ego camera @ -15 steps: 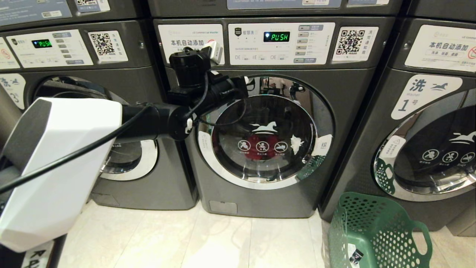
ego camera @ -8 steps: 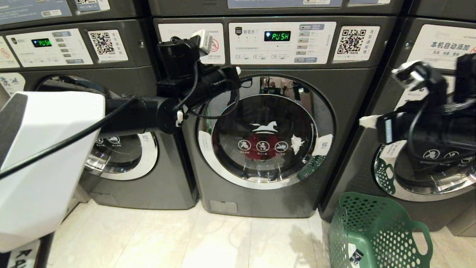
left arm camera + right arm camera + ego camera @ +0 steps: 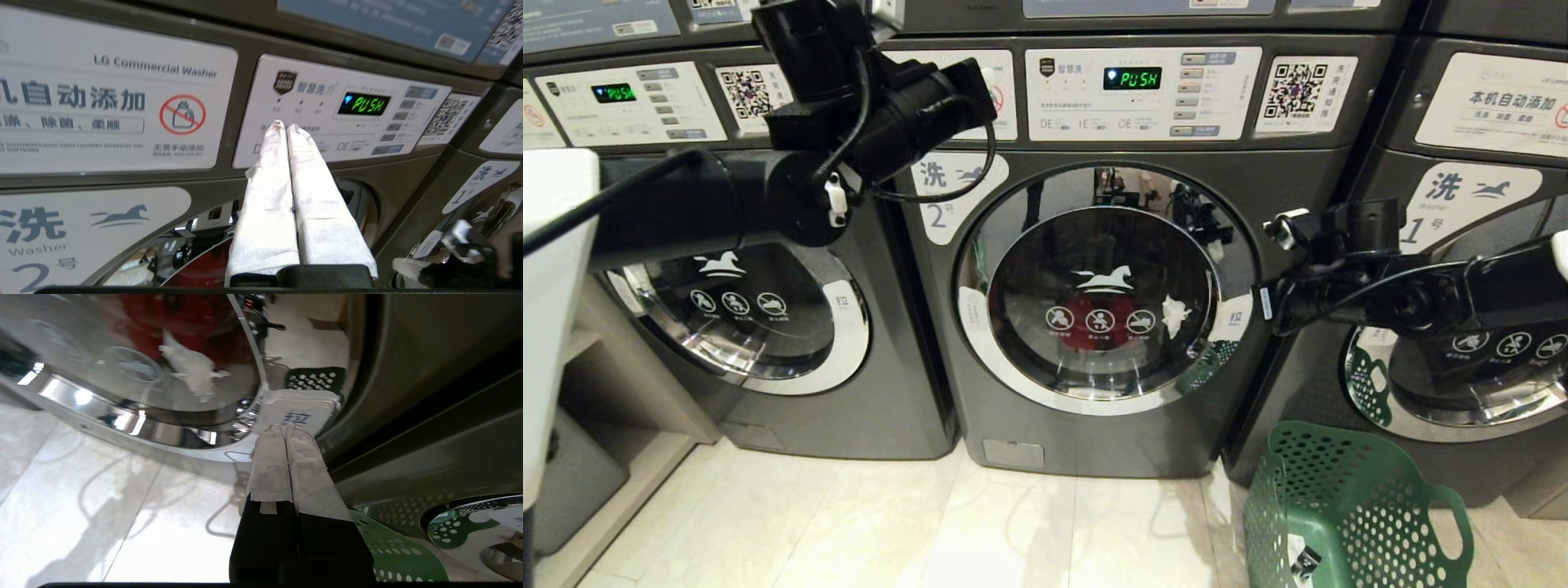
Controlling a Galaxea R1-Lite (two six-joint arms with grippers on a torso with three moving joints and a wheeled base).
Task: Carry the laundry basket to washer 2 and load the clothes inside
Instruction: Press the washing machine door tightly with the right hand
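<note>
Washer 2 [image 3: 1094, 286] stands in the middle with its round door shut. Behind the glass lie the clothes, a red piece [image 3: 1094, 322] and a white one [image 3: 1176, 314]. The green laundry basket [image 3: 1347, 506] sits on the floor at the lower right, with no garments showing in it. My left gripper [image 3: 288, 127] is shut and empty, held up before washer 2's control panel [image 3: 343, 114]. My right gripper [image 3: 1264, 304] is shut and empty too, its tips [image 3: 286, 428] right at the white pull label [image 3: 300, 412] on the door's right rim.
Washer 1 [image 3: 1462, 327] stands right behind the basket. A third washer [image 3: 743, 327] is on the left, partly behind my left arm. A low shelf [image 3: 596, 457] sits at the far left. Pale floor tiles [image 3: 931, 523] lie before the machines.
My left arm has lifted up and to the left, uncovering the "2" label. My right arm has come in from the right and lowered its gripper to the door's right rim.
</note>
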